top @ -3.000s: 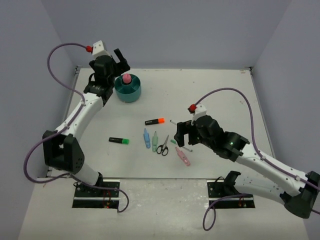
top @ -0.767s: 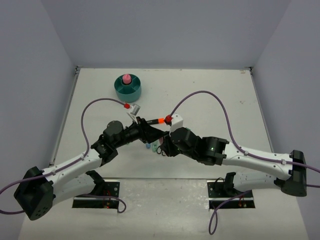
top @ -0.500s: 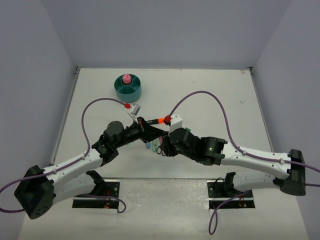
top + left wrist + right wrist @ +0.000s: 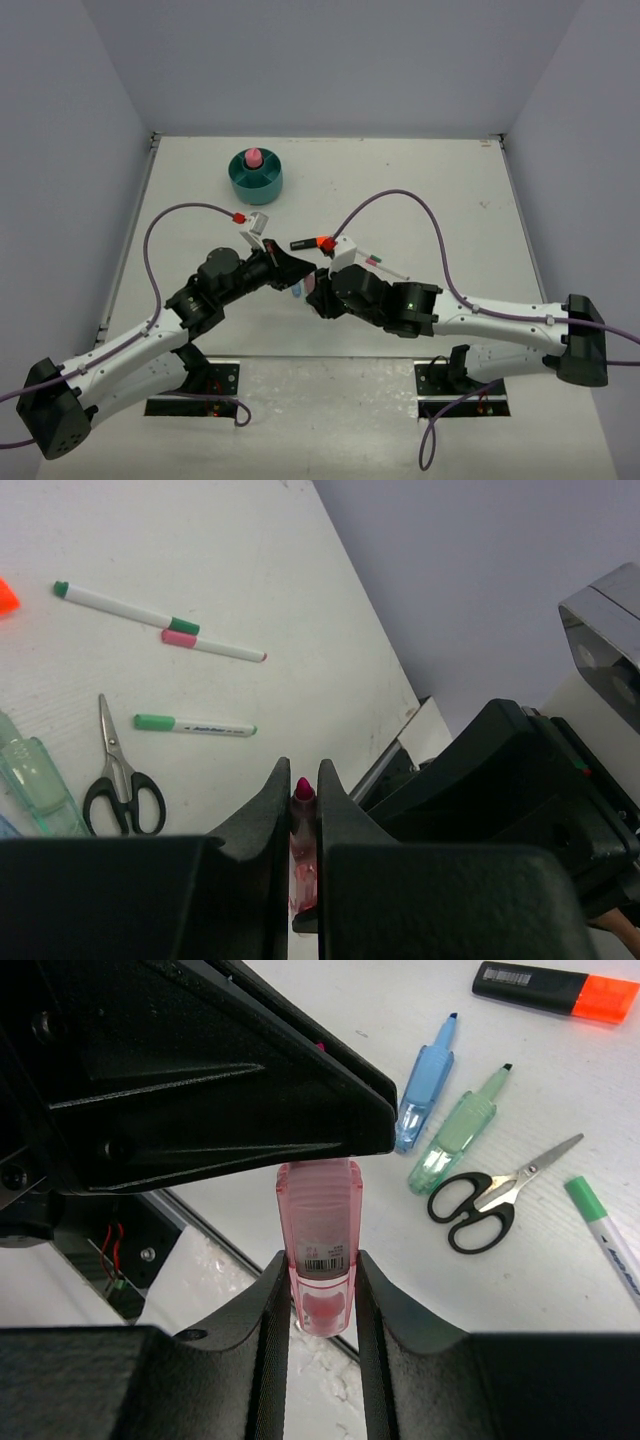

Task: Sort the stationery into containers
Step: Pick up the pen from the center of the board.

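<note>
Both on the pink marker [image 4: 318, 1210]: right end effector [image 4: 321, 1258] pinches the barcode end, left end effector [image 4: 302, 772] is clamped on the magenta tip end. The marker is held up off the table [image 4: 560, 1080], near the scissors [image 4: 500, 1186]. Blue marker [image 4: 425, 1085] and pale-green marker [image 4: 455, 1130] lie just beside the scissors, with the orange-capped highlighter [image 4: 555, 990] past them. Teal organiser [image 4: 255, 180] sits well apart from the scissors, with a pink tube [image 4: 253, 158] standing in it.
</note>
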You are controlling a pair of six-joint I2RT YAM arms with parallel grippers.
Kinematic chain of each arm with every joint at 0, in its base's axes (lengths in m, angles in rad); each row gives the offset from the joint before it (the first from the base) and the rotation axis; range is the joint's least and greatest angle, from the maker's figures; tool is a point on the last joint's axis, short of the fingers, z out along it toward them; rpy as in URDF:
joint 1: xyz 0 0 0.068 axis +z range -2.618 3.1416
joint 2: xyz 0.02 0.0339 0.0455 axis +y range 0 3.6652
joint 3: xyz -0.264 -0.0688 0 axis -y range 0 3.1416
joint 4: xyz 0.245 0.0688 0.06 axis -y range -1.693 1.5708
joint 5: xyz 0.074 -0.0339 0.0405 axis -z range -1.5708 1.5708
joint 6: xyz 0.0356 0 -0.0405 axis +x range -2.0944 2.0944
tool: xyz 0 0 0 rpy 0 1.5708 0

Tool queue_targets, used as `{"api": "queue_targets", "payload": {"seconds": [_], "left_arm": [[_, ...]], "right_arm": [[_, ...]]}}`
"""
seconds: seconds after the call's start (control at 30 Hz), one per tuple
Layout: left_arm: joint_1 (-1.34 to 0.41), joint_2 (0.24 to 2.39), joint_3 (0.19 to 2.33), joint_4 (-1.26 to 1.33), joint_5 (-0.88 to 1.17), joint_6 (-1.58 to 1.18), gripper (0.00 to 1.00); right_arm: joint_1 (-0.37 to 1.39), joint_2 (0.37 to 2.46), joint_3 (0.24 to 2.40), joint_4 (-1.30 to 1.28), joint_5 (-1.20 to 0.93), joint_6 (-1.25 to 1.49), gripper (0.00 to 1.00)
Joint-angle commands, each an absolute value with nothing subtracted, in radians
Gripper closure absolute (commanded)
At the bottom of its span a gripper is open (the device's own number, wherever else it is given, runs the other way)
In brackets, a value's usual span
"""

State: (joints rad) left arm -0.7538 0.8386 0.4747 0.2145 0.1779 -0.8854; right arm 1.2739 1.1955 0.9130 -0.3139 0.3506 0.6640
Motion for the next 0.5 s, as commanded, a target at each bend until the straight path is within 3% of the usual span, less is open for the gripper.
{"api": "queue_targets", "payload": {"seconds": [0.0,0.03,0.1,0.13,0.33,0.47], "left_arm": [[-0.740,0.795,0.552,0.330,0.041,-0.891,1.00],[-0.741,0.800,0.553,0.335,0.047,-0.893,1.00],[-0.739,0.817,0.561,0.346,0.075,-0.883,1.00],[-0.740,0.824,0.564,0.349,0.090,-0.875,1.00],[-0.739,0.830,0.517,0.410,0.162,-0.867,1.00],[-0.741,0.846,0.481,0.510,0.233,-0.887,1.00]], "right_arm": [[1.297,1.263,0.861,-0.389,0.296,0.703,0.95],[1.298,1.273,0.862,-0.391,0.294,0.705,0.85],[1.298,1.268,0.870,-0.402,0.301,0.715,0.36],[1.298,1.257,0.874,-0.409,0.306,0.716,0.20],[1.296,1.074,0.885,-0.430,0.313,0.714,0.13],[1.239,0.972,0.843,-0.301,0.139,0.703,0.19]]}}
